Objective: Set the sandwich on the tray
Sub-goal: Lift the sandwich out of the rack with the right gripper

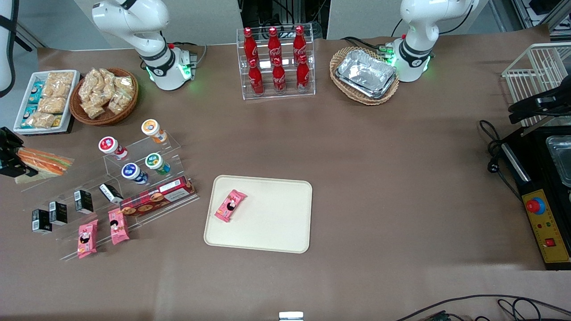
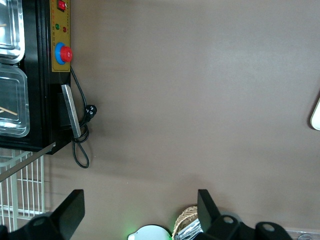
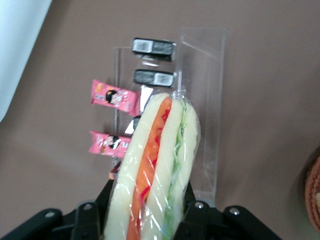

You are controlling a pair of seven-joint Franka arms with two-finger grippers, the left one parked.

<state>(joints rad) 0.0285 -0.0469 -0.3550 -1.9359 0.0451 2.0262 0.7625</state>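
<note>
The hand (image 1: 8,151) is seen at the working arm's end of the desk (image 1: 383,147), raised above the clear acrylic display steps (image 1: 107,178), and it is clamped on the sandwich (image 1: 43,161), which is held in the air clear of the desk. In the right wrist view the sandwich (image 3: 157,170) is gripped between the hand's (image 3: 150,212) two dark fingers (image 3: 197,215), its clear wrap stretched over pale bread with an orange-red stripe and a green stripe running along it. Below the hand, small black boxes (image 3: 153,46) and pink snack packets (image 3: 113,97) are seen on the acrylic steps. The tray (image 1: 267,223) lies flat on the desk well apart from the hand, toward the middle of the desk and nearer to the front camera than the hand; one pink snack packet (image 1: 230,205) is already lying on it, close to the tray edge that faces the hand. Farther from the front camera than the hand, a small white tray of snack packs (image 1: 44,100) and a wicker basket of tan snack bags (image 1: 105,96) are set side by side.
</note>
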